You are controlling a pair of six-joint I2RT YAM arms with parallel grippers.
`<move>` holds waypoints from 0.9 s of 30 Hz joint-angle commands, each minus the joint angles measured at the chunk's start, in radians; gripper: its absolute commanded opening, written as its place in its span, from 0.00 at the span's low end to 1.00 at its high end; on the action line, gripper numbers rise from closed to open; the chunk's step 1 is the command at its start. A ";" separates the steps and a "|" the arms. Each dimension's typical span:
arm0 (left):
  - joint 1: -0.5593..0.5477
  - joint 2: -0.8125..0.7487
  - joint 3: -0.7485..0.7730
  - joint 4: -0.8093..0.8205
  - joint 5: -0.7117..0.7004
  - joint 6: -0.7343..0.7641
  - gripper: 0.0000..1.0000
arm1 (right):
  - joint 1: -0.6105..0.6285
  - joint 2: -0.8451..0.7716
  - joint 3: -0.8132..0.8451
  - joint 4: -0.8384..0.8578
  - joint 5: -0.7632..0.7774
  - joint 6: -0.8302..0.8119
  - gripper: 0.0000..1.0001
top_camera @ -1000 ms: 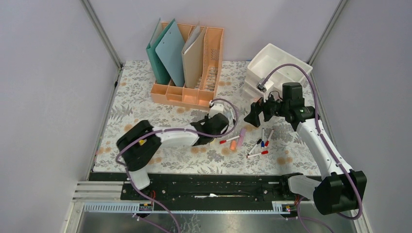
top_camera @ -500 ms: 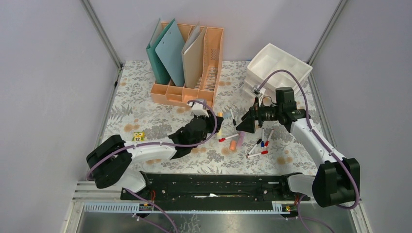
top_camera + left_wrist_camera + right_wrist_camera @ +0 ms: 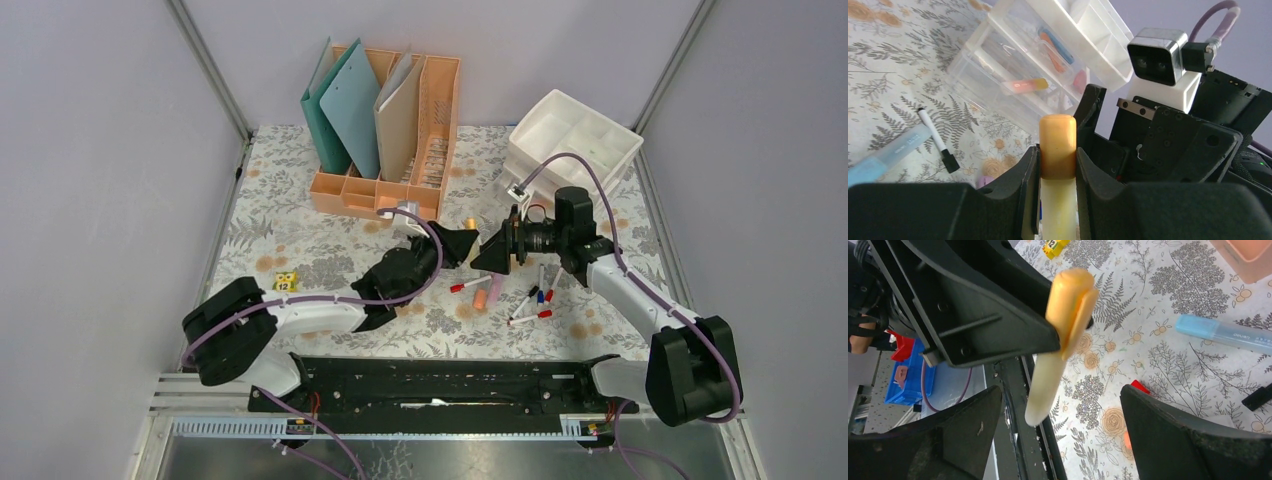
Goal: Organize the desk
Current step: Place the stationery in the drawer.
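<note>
The desk (image 3: 300, 240) is covered in a fern-and-flower cloth. My left gripper (image 3: 458, 242) is shut on a pale yellow highlighter with an orange cap (image 3: 470, 223) and holds it off the desk, cap end up. In the left wrist view the highlighter (image 3: 1058, 145) is clamped between both fingers of the left gripper (image 3: 1058, 170). My right gripper (image 3: 493, 256) faces it, open. In the right wrist view the highlighter (image 3: 1045, 385) hangs between the spread fingers of the right gripper (image 3: 1060, 395), nearer the left one, touching neither.
A peach file rack (image 3: 430, 150) with folders stands at the back. A white drawer unit (image 3: 570, 140) stands back right. Several markers (image 3: 535, 300), a pink highlighter (image 3: 497, 282) and a blue highlighter (image 3: 1223, 332) lie below the grippers. A small yellow item (image 3: 285, 282) lies left.
My left gripper has lifted the yellow highlighter off the desk and swung it up and right. My right gripper has moved left to meet it.
</note>
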 commanded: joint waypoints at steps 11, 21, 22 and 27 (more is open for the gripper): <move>-0.037 0.041 0.074 0.113 -0.042 -0.003 0.07 | 0.032 0.016 0.023 0.093 0.036 0.072 0.21; -0.034 -0.140 -0.025 0.008 -0.061 0.147 0.81 | 0.031 -0.010 0.131 -0.184 0.174 -0.191 0.00; -0.033 -0.171 -0.033 -0.039 -0.074 0.166 0.88 | 0.031 -0.017 0.146 -0.223 0.204 -0.232 0.00; -0.006 -0.329 -0.083 -0.232 -0.031 0.306 0.99 | 0.031 -0.074 0.219 -0.396 0.442 -0.470 0.00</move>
